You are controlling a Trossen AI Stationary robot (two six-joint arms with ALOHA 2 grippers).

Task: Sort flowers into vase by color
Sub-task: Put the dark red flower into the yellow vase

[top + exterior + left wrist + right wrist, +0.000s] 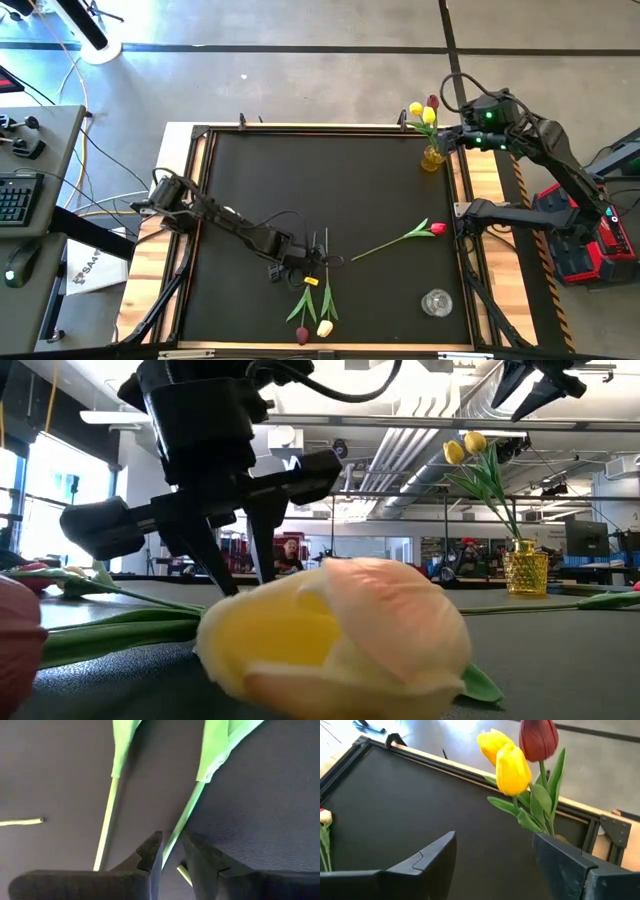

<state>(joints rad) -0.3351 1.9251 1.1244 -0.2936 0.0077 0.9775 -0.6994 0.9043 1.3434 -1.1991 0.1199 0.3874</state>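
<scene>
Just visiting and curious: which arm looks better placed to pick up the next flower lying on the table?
Left. Its tool is open low around a green tulip stem. The right tool is open, far off beside the yellow vase.

Grey concrete floor [300,80]; desk with keyboard [14,198]; ceiling ducts [420,420], possibly.

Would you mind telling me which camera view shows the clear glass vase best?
The high view: the clear glass vase stands unobstructed near the table's front right corner, seen from above, apparently empty. The low view and both wrist views do not show it; the amber vase in the low view is a different one.
</scene>
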